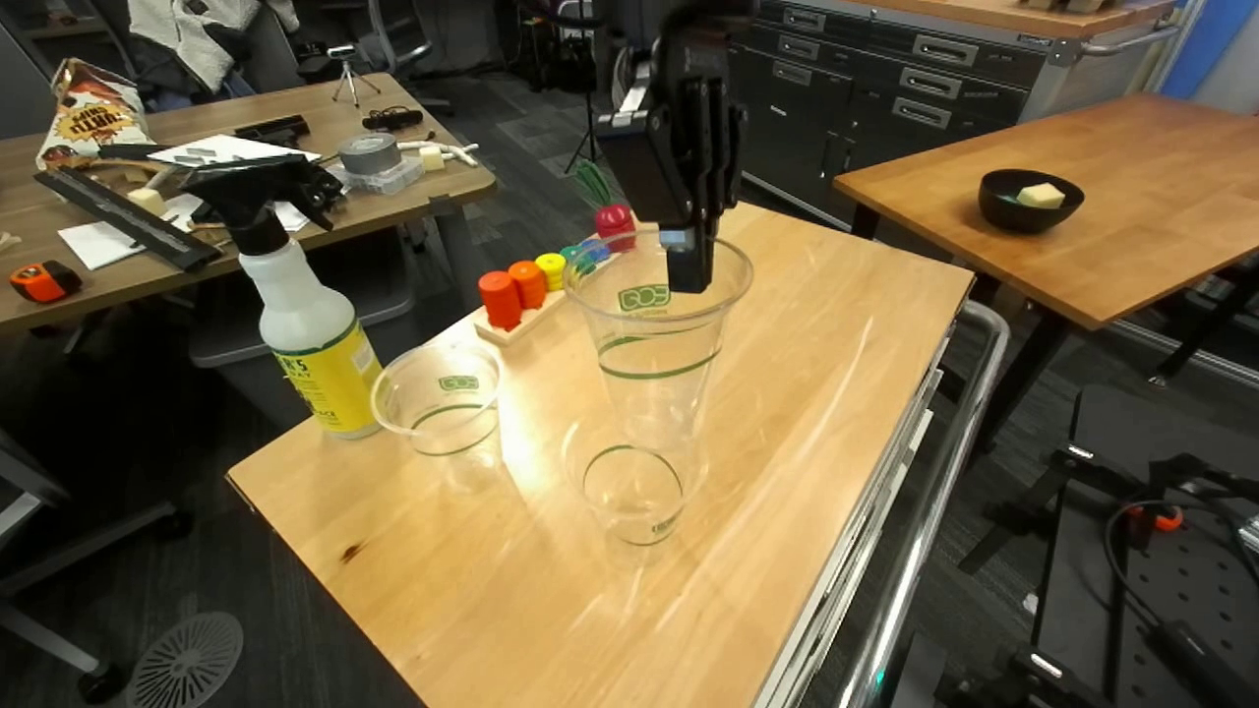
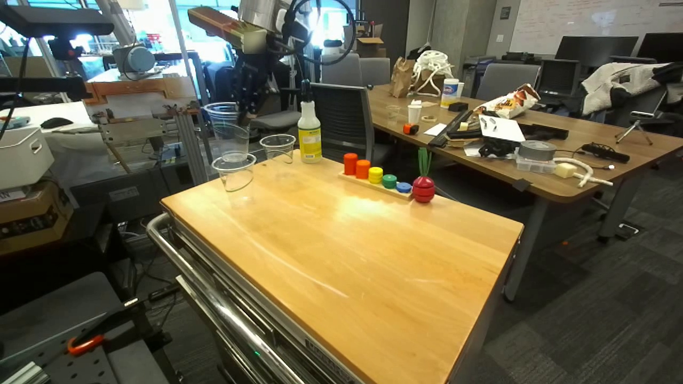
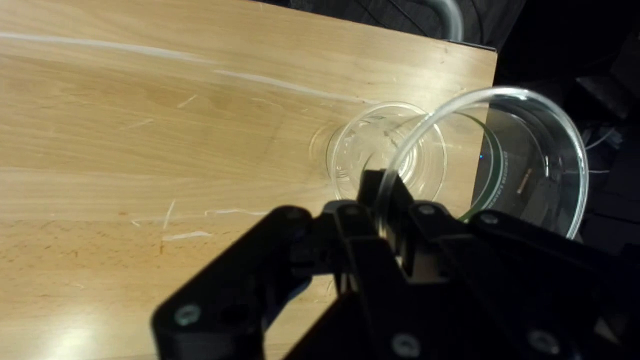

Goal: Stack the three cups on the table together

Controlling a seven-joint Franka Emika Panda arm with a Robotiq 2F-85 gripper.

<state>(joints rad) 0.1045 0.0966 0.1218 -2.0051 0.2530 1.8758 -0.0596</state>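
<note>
“One held cup (image 1: 657, 344): location?”
“In an exterior view, above the bench (image 1: 816, 393); claw (image 1: 690, 258) clamped on its rim.”
“Others?”
“In an exterior view, second cup (image 2: 236, 180) stands below it; third cup (image 2: 278, 153) near the spray bottle (image 2: 310, 140).”
“Wrist view?”
“There, the held cup partly overlaps the second cup.”

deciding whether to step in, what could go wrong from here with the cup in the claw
The claw pinches the held cup by one side of its rim, so it might tilt or slip.
In both exterior views, the held cup's base appears near the mouth of the cup below; if slightly off-centre, lowering it could catch that rim.
The cup below stands near an edge of the table, so a knock might send it off.
</note>
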